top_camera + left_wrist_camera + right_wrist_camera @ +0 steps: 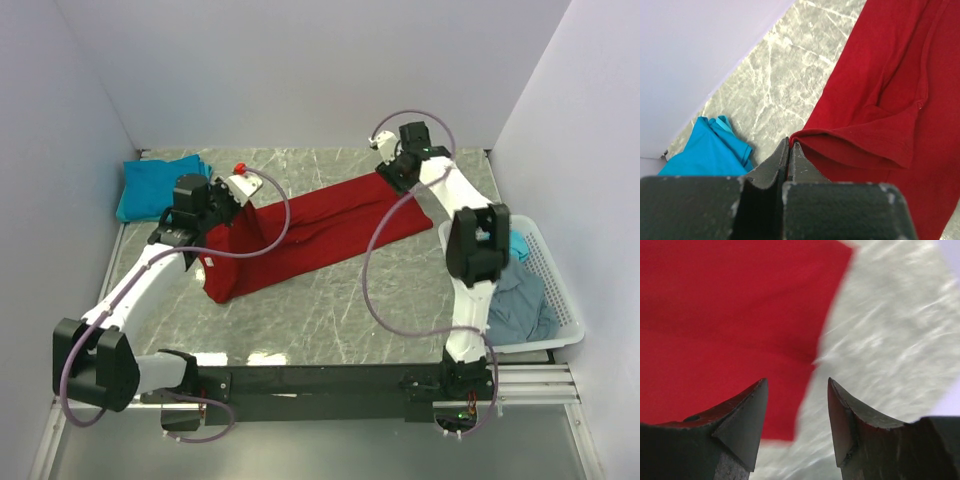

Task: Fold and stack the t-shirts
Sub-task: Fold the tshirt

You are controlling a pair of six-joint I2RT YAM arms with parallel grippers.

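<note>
The bright red soft-cloth t-shirt (320, 235) is lying diagonally across the middle of the grey marble tabletop (330, 310), narrowed into a long band and, by my judgement, needing more folds. The left end effector (789, 147) is sitting closed at its near-left end; it is pinching cloth. The right end effector (797, 385) is hovering open over the far-right corner. A folded teal t-shirt (160, 188) is resting far left; a grey-blue t-shirt (520, 305) is waiting in the white lattice basket (548, 255) on the right.

The red shirt (320, 235) is matt, soft cloth with stitched hems, and so is the teal shirt (155, 188) at upper left. The table (330, 300) is smooth, grey, marble-look, faintly glossy. The basket (556, 280) is white plastic lattice. The jaws are dark, matt, scuffed.
</note>
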